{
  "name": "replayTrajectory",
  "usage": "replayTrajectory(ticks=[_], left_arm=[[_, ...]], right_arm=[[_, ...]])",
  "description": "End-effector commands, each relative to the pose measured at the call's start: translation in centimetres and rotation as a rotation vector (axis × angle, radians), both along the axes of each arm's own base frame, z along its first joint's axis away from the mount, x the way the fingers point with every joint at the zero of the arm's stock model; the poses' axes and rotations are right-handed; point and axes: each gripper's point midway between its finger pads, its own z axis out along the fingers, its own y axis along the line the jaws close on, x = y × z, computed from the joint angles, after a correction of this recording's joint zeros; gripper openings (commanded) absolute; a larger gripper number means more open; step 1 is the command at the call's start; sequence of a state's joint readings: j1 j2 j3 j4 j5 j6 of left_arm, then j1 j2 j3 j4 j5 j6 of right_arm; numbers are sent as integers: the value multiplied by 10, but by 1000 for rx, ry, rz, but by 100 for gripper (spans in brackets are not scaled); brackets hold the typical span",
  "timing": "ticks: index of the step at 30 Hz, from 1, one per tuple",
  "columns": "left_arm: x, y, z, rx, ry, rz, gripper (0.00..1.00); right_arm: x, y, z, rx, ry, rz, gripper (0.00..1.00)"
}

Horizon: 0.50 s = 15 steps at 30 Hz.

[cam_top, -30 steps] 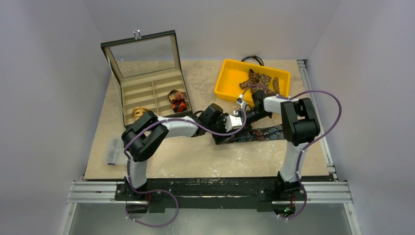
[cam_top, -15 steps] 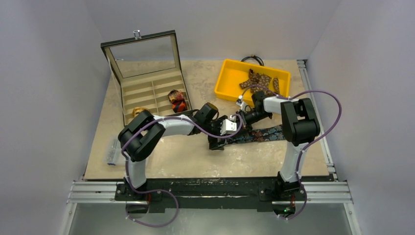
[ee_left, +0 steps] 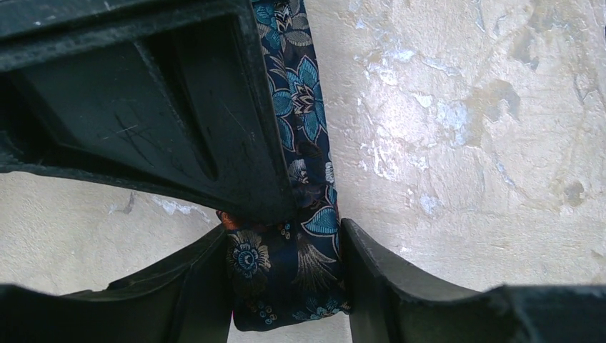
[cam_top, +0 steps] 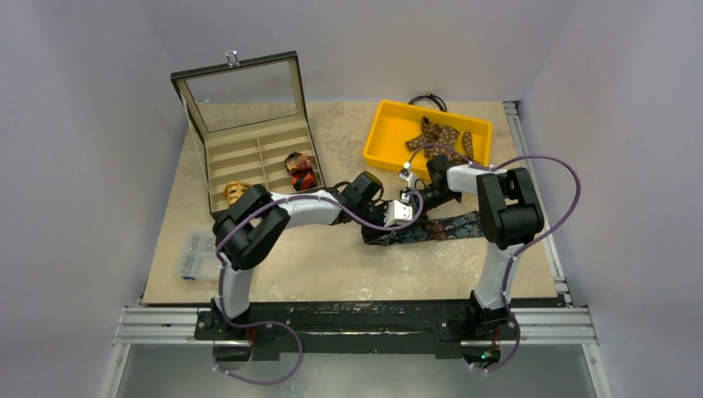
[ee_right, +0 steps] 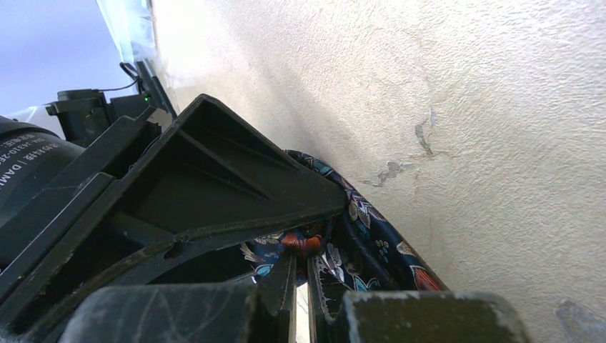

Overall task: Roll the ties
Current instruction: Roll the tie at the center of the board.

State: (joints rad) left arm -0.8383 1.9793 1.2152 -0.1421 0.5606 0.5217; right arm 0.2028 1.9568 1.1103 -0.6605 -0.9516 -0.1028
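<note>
A dark navy floral tie (cam_top: pixel 443 226) lies as a flat strip across the middle of the table. Its left end is rolled into a small coil (ee_left: pixel 286 275). My left gripper (ee_left: pixel 284 246) is closing on that coil, one finger on each side (cam_top: pixel 384 231). My right gripper (ee_right: pixel 300 268) is shut, pinching the tie's inner end, with the fabric (ee_right: pixel 371 239) wrapped round its fingers (cam_top: pixel 408 214). Brown dotted ties (cam_top: pixel 439 135) lie in the yellow tray (cam_top: pixel 380 131). A red-orange coil (cam_top: pixel 300 171) and a tan coil (cam_top: pixel 236 191) sit in the box (cam_top: pixel 249 149).
The compartment box stands at the back left with its glass lid (cam_top: pixel 240 87) upright. A black cable loop (cam_top: pixel 427 100) lies behind the yellow tray. A small clear packet (cam_top: pixel 192 255) rests near the table's left edge.
My left gripper drew back to the left with its jaws wide, then came back right and began closing on the tie's rolled end. The right gripper stayed shut in place.
</note>
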Motion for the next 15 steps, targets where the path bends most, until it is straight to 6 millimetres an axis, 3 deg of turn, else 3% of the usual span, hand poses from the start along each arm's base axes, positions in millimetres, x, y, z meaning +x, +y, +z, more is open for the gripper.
replayTrajectory(ticks=[1,7,12,15], left_arm=[[-10,12,-12,50,26,-19,51],[-12,13,-23,90,21,5,46],[-11,19,-36,156,28,53,40],[-14,25,-43,199,11,72,38]], right_arm=[[6,-15,-21,-115,-100,49,0],[8,-12,-15,-99,-92,48,2],[11,-15,12,-65,-66,-10,37],[7,-18,27,-38,-21,-46,48]])
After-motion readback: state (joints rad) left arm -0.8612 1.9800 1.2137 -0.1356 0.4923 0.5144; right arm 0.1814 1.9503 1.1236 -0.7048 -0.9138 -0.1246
